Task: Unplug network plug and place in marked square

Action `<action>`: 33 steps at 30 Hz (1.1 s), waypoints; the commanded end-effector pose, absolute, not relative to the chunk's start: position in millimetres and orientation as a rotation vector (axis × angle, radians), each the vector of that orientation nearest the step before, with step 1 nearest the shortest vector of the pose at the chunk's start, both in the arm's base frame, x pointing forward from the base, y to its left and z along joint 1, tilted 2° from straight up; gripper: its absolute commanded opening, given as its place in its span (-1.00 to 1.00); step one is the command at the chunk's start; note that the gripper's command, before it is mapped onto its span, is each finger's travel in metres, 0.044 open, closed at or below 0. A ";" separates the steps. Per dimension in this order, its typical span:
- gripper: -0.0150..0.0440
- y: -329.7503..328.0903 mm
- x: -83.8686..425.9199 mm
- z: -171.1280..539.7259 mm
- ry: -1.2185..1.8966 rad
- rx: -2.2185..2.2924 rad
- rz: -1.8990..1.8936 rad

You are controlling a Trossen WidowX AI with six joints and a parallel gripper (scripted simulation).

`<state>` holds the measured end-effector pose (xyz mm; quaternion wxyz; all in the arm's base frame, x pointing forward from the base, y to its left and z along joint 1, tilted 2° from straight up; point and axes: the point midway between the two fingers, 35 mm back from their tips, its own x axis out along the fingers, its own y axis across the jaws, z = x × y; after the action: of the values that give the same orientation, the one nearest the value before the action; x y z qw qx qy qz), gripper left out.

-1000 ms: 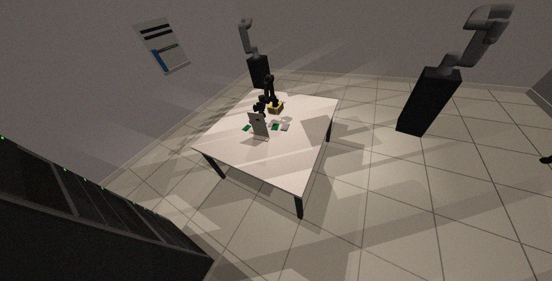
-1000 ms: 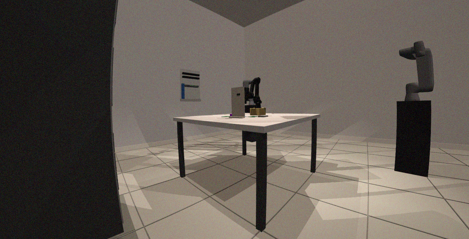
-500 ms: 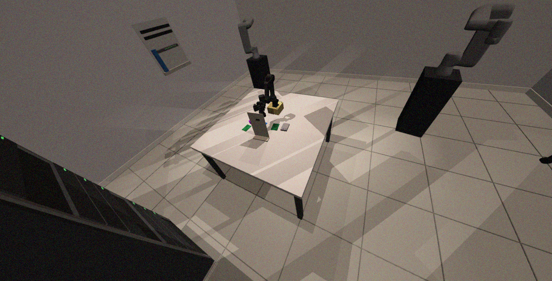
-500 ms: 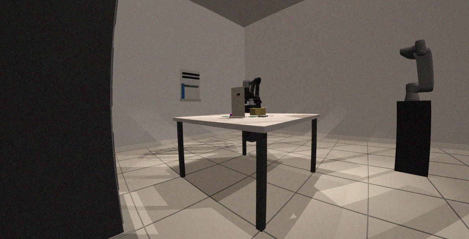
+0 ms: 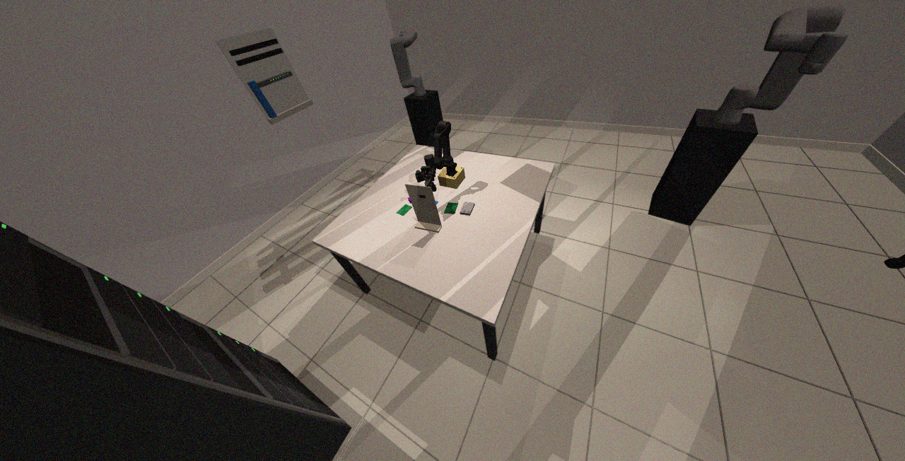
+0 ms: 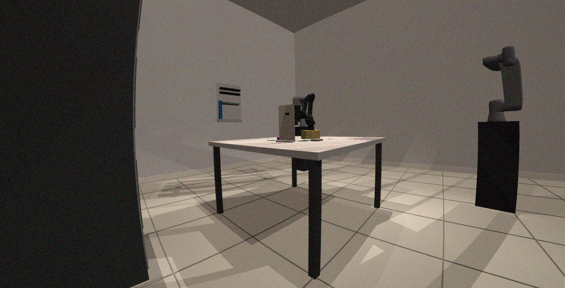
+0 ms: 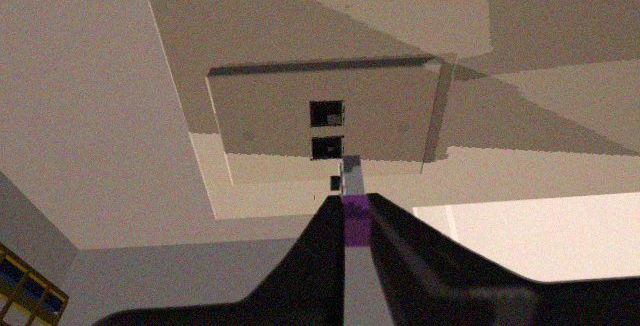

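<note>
My gripper (image 7: pixel 352 206) (image 5: pixel 432 187) is shut on the network plug (image 7: pixel 357 228), which shows a purple band between the black fingertips and a grey tip pointing forward. The upright panel (image 5: pixel 425 210) (image 6: pixel 286 128) (image 7: pixel 270 111) stands on the table (image 5: pixel 468 261) (image 6: pixel 316 153). In the wrist view, two dark square openings, an upper one (image 7: pixel 320 108) and a lower one (image 7: pixel 320 146), show in its raised plate. The plug's tip is in plain view, out of these openings, and appears below and right of the lower one. The marked square cannot be made out for certain; a small blue patch (image 5: pixel 436 202) shows beside the panel.
A yellow box (image 5: pixel 450 179) (image 6: pixel 310 134) stands by the arm's base. A green piece (image 5: pixel 404 210) lies left of the panel. Another green piece (image 5: pixel 450 208) and a grey block (image 5: pixel 466 208) lie to its right. A small purple thing (image 6: pixel 278 138) is beside the panel's foot.
</note>
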<state>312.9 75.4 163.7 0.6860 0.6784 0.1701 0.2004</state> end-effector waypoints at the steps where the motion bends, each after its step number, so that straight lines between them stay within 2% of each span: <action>1: -0.49 75.3 312.4 170.4 0.376 1.518 0.454; 33: -0.49 73.6 291.6 218.9 0.379 1.520 0.455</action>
<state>295.2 73.3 212.8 0.6865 0.6782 0.1692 0.2006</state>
